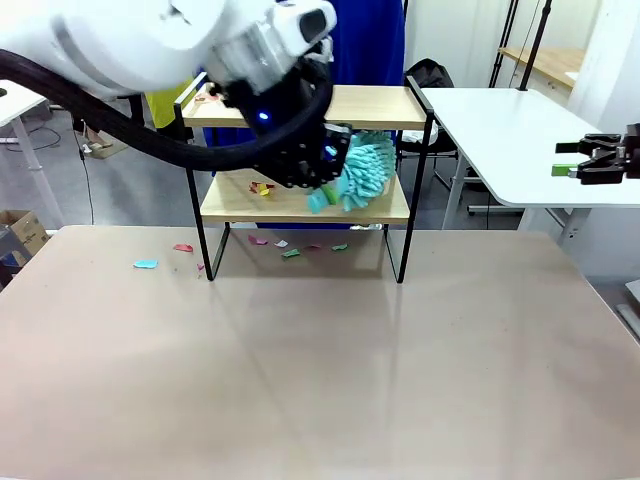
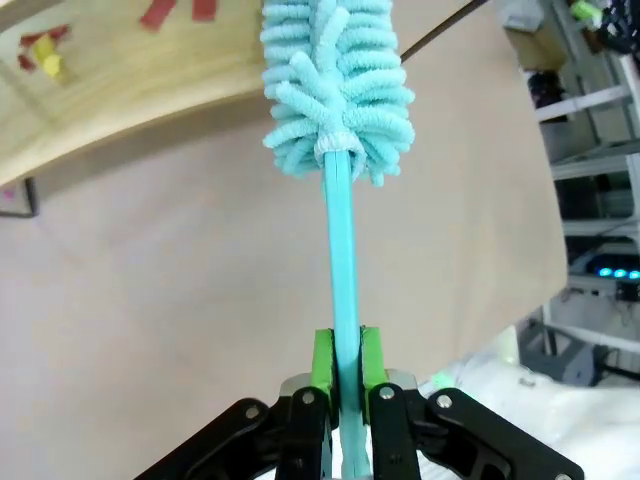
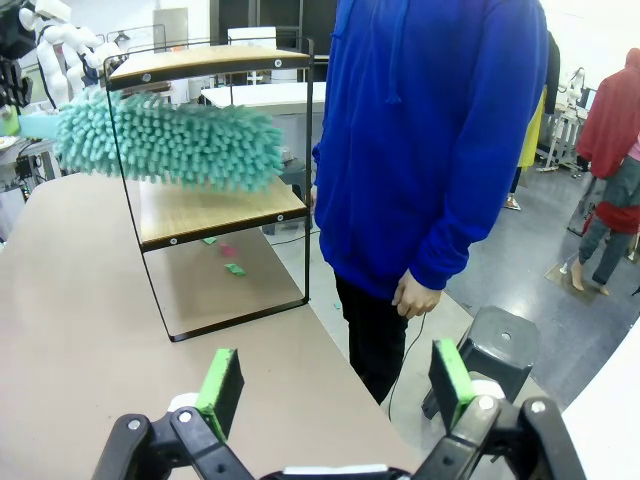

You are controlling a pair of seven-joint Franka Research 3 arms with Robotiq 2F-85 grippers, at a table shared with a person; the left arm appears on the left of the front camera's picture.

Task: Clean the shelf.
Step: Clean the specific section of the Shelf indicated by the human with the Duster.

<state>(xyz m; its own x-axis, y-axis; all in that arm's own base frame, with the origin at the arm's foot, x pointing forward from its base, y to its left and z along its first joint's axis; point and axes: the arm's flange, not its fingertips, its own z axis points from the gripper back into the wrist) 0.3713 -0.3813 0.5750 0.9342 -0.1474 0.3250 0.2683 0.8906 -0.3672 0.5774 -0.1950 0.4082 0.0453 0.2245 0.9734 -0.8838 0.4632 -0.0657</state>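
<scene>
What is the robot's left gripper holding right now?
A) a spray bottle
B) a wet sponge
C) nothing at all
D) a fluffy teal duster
D: the left gripper is shut on the thin handle of the fluffy teal duster, whose head sits between the two boards of the shelf.

front: across table [image 1: 300,380] toward shelf [image 1: 375,107] | wrists: close-in | shared: shelf, duster [image 3: 170,140]

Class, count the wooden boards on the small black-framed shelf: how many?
2. The upper board tops the shelf; the lower board sits beneath it, partly behind the teal duster. None seems hidden.
</scene>
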